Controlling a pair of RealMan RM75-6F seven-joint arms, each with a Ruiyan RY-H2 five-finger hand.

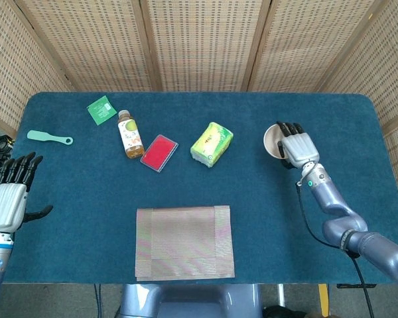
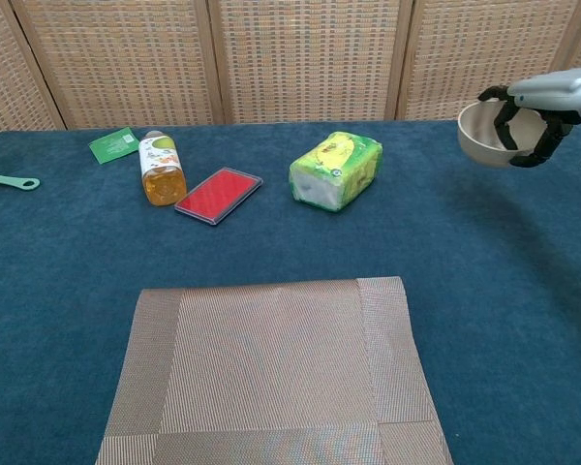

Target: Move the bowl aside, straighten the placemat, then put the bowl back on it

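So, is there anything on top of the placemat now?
No, the placemat lies bare on the table. The bowl is off it, held up by the right hand.

The counter (image 1: 331, 252) wears deep teal cloth, and near its front edge lies a taupe placemat (image 1: 184, 242) with fine woven stripes. Across the left and middle sit a green packet (image 1: 101, 109), a mint spatula (image 1: 49, 138), an amber bottle (image 1: 129, 134), a red case (image 1: 159, 153) and a yellow-green pack (image 1: 211, 144). At the right is a cream bowl (image 2: 484, 136).

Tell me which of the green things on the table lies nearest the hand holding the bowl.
The yellow-green packet, mid-table beside the red case, is nearest the right hand. The flat green sachet and the pale green spatula both lie far off toward the table's left end.
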